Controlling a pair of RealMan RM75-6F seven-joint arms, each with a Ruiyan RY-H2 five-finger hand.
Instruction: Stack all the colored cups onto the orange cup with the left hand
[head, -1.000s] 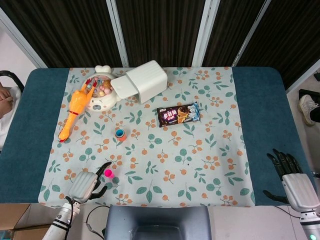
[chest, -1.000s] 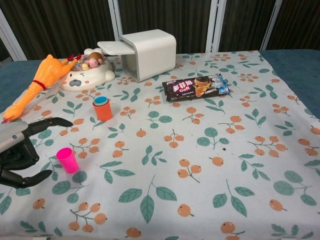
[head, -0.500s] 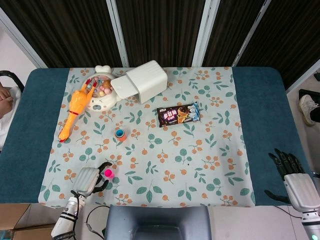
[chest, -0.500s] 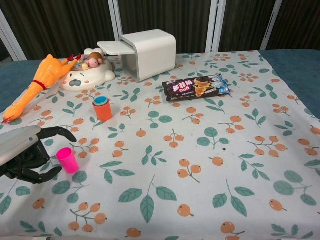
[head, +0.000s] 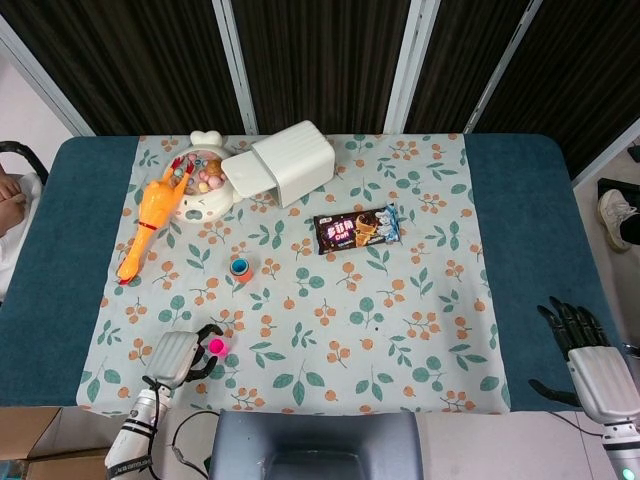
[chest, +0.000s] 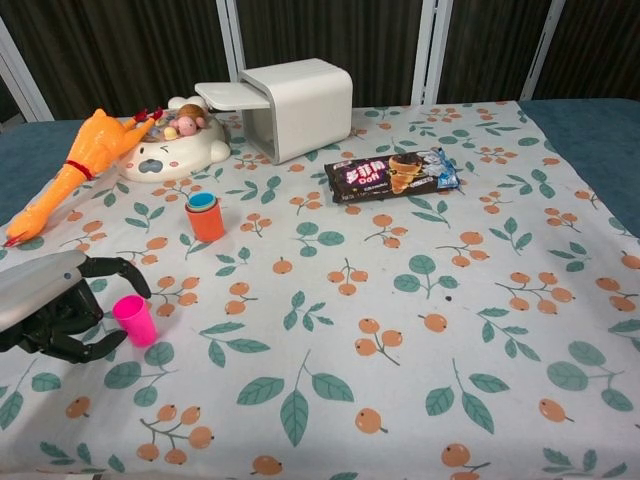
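Note:
The orange cup (head: 240, 268) (chest: 207, 222) stands upright left of the table's middle, with a blue cup (chest: 202, 200) nested inside it. A small pink cup (head: 215, 346) (chest: 134, 320) stands upright near the front left edge. My left hand (head: 176, 358) (chest: 58, 310) is right beside the pink cup on its left, its fingers curved around the cup from behind and in front. I cannot tell whether they touch it, and the cup rests on the cloth. My right hand (head: 590, 355) hangs off the front right corner with fingers spread, holding nothing.
A tipped white bin (head: 282, 163) (chest: 288, 105), a round toy bowl (head: 201, 183) (chest: 172, 145) and a rubber chicken (head: 150, 220) (chest: 72, 170) lie at the back left. A dark snack packet (head: 358, 229) (chest: 392, 173) lies right of the orange cup.
My left hand has slid right up to the pink cup and its fingers have curled in around it. The cup and the right hand stay where they were.

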